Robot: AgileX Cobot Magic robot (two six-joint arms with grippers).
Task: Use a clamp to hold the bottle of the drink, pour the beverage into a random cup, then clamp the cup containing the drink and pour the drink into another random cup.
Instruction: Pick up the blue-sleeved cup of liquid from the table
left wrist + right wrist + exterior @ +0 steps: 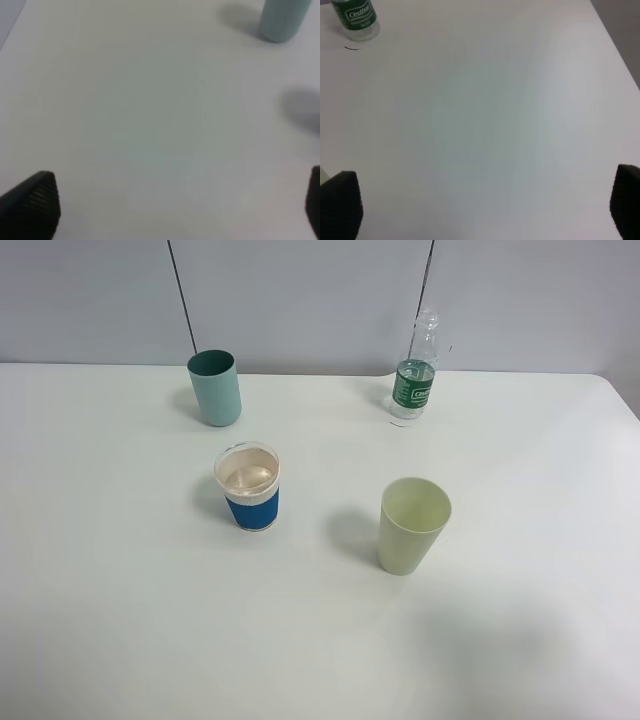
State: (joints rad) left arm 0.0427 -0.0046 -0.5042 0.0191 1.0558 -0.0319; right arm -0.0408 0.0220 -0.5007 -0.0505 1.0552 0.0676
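Hanging wide apart and empty over the table (100,640), the left gripper (175,205) and right gripper (482,202) sit short of the pale yellow-green cup (413,525), the blue-sleeved cup (248,487) and, farthest by the wall, the bottle (415,380), which looks light enough to topple if nudged off-centre.

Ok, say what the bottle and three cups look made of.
Small clear bottle with green label: clear glossy plastic, background shows through. Tall teal cup: opaque matte plastic, probably. Pale yellow-green tapered cup: likewise matte, likely plastic. Short blue-sleeved cup: see-through rim suggests clear plastic; sleeve unclear.
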